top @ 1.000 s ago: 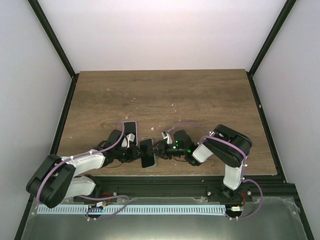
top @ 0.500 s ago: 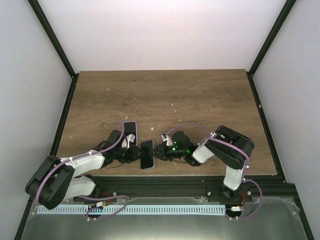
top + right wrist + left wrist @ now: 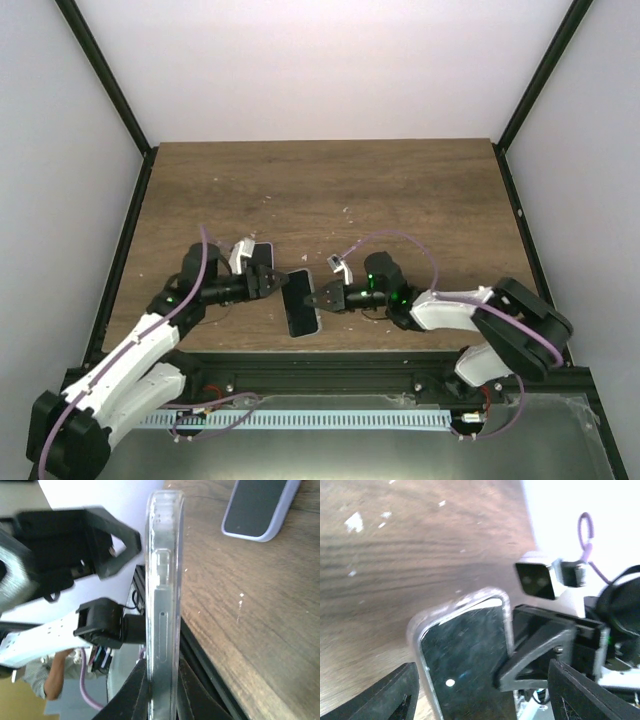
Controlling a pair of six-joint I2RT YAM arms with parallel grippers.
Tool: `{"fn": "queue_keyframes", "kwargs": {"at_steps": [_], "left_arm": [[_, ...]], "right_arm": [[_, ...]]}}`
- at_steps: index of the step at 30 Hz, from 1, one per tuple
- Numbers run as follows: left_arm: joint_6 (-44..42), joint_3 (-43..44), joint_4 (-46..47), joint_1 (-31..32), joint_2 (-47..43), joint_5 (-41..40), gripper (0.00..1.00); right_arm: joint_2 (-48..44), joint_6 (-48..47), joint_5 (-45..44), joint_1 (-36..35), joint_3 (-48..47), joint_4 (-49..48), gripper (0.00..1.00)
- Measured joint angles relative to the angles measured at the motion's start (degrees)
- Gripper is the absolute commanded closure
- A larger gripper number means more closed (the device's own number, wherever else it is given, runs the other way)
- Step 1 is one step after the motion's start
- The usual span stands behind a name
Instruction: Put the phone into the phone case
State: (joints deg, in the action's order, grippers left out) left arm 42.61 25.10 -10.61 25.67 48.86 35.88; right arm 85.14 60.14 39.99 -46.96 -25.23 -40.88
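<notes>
The phone [image 3: 302,303] has a dark screen and a clear glossy rim. My right gripper [image 3: 322,298] is shut on its right long edge and holds it near the table's front edge. In the right wrist view the phone [image 3: 162,605] stands edge-on between my fingers, with the right gripper [image 3: 161,680] clamped on it. My left gripper [image 3: 268,284] is open and empty just left of the phone. In the left wrist view the phone [image 3: 465,655] lies between the wide-spread fingers of the left gripper [image 3: 485,692]. A lavender-rimmed dark slab [image 3: 258,255] lies flat on the table behind it and also shows in the right wrist view [image 3: 260,505].
The wooden table [image 3: 400,200] has small white specks scattered on it. Its black front rail [image 3: 330,355] runs just below the phone. Dark frame posts and white walls close in the left, right and back.
My left gripper has drawn back up, off the phone. The right arm has risen, and the phone has shifted slightly right in its grip.
</notes>
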Motion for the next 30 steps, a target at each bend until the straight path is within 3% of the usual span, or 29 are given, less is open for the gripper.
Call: {"fn": "queue_keyframes", "kwargs": {"at_steps": [8,17,25,30], "left_arm": [[-4.7,5.6,-5.2,-0.3,-7.3,7.7,0.30],[0.2,3.4,2.2,-0.3,-8.8,19.7,0.33],[5.6,-1.0,10.4,-0.2,-6.8,23.1,0.50],[7.4,-1.4,12.5,0.1,-6.7,23.1,0.73]], "right_arm": [[-17.1,-12.3,5.4,0.4,-0.2,17.2,0.97],[-23.8,-12.7,11.8,0.4,-0.2,18.0,0.95],[-21.7,-6.6,15.5,0.4,-0.1,9.5,0.94],[-18.6,-3.3,15.6,0.4,-0.1,5.5,0.93]]}}
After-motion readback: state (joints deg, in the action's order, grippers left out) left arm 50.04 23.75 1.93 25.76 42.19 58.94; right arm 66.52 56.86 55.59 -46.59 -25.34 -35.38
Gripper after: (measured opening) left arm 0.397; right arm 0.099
